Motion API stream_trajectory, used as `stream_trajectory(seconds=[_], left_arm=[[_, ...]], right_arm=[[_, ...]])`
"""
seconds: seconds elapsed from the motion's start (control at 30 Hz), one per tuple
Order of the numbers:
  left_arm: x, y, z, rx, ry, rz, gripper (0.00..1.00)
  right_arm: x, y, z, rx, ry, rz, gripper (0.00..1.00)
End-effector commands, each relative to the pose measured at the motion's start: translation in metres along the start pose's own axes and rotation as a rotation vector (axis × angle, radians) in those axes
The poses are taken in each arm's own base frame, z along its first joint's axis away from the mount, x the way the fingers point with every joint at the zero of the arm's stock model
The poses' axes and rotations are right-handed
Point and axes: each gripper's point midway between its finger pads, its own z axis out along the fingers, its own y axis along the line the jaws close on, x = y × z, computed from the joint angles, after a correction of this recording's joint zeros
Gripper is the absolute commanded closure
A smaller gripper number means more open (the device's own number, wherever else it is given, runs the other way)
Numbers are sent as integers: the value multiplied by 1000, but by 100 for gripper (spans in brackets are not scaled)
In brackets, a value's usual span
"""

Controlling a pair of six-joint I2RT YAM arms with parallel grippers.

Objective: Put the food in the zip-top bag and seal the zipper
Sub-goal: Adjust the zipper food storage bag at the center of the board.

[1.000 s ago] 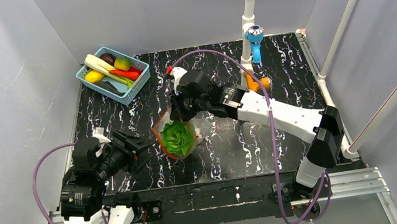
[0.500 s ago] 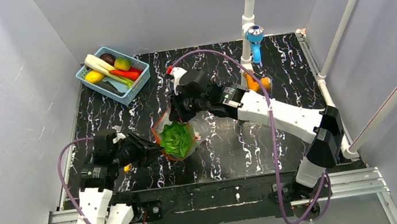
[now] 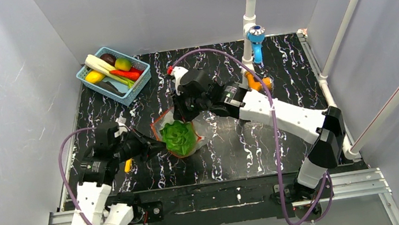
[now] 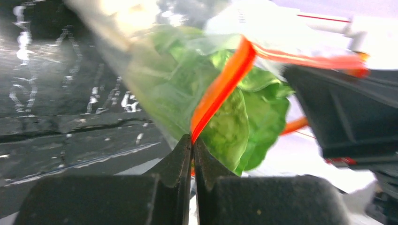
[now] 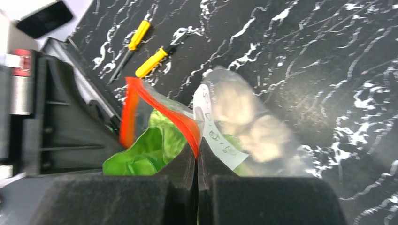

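Left tool (image 4: 192, 140): fingers pressed together, pinching the thin red-orange zipper strip (image 4: 225, 79) at the near-left end of the mouth of the clear crinkly plastic zip-top bag (image 4: 141, 56). From the tips the strip runs up and away, then bends across toward the other arm.

Right tool (image 5: 197, 152): fingers pressed together too, pinching the same red-orange zipper strip at the opposite end of the mouth. Ahead of its tips the strip stands in an open loop, so the mouth gapes.

Green leafy toy lettuce (image 3: 179, 138) sits in the bag between the two tools, just beyond the left tool's tips, with leaves showing at the mouth. White lumpy garlic-like piece (image 5: 244, 117) is inside the bag, seen through the plastic just right of the right tool's tips, beside a white label.

The bag hangs from both tools above the black white-veined desk (image 3: 236, 142). Two yellow-handled screwdrivers (image 5: 150, 62) lie on the desk beyond the bag from the right tool, close by the left arm. Blue plastic basket (image 3: 113, 75) of toy vegetables sits well away from both tools, at the desk's far left corner.
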Motion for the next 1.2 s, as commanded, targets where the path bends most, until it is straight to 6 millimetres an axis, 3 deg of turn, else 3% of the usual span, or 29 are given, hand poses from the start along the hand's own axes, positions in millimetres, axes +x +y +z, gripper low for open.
stream_trajectory(seconds=[0.0,0.1,0.2,0.27,0.3,0.4,0.47,0.57,0.73,0.87,0.97,1.0,1.07,1.17], left_arm=[[15,-62,-34,188,78,-19,100],[17,-94,-60,265,52,8,100],[16,-101,-67,265,43,24,100],[16,-86,-56,221,57,7,100],[16,-70,-44,180,72,-14,100],[16,-26,-21,61,69,-35,100],[17,-11,-12,26,82,-52,100],[19,-31,-17,79,117,-45,100],[17,-83,-62,177,46,31,100],[27,-89,-75,218,66,18,100],[28,-57,-56,160,68,-23,100],[28,-48,-48,145,76,-27,100],[27,-32,-30,104,107,-45,100],[25,-39,-27,121,129,-47,100]], right_arm=[[-31,-15,-22,115,-65,-120,99],[-39,-23,-44,179,-66,-171,99],[-41,-18,-62,165,-64,-184,99],[-38,-14,-65,139,-62,-183,99],[-33,-15,-62,136,-61,-184,99],[-11,-34,-40,184,-25,-192,99],[-1,-48,-27,237,22,-219,99],[1,-52,-26,273,99,-277,99],[-24,-27,-61,289,35,-397,99],[-27,-7,-80,223,6,-377,99],[-14,1,-63,143,-18,-346,99],[1,-6,-49,145,3,-344,99],[12,-19,-28,202,39,-335,99],[13,-35,-24,303,108,-346,99]])
